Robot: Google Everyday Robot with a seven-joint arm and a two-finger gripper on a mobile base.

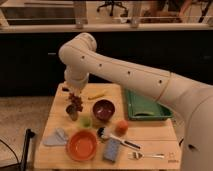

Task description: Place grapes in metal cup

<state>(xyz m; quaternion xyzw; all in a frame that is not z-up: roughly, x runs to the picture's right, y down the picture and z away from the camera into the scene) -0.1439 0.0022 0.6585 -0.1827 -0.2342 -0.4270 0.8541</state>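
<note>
Now the gripper [75,96] clutches the grapes [76,103] just above the metal cup [72,113], left on the table [160,135]; release not yet done

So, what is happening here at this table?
The robot's one arm reaches down over the wooden table. Its gripper is right above the metal cup, with the grapes directly under it, higher than the cup's mouth. The grapes are not yet released.
</note>
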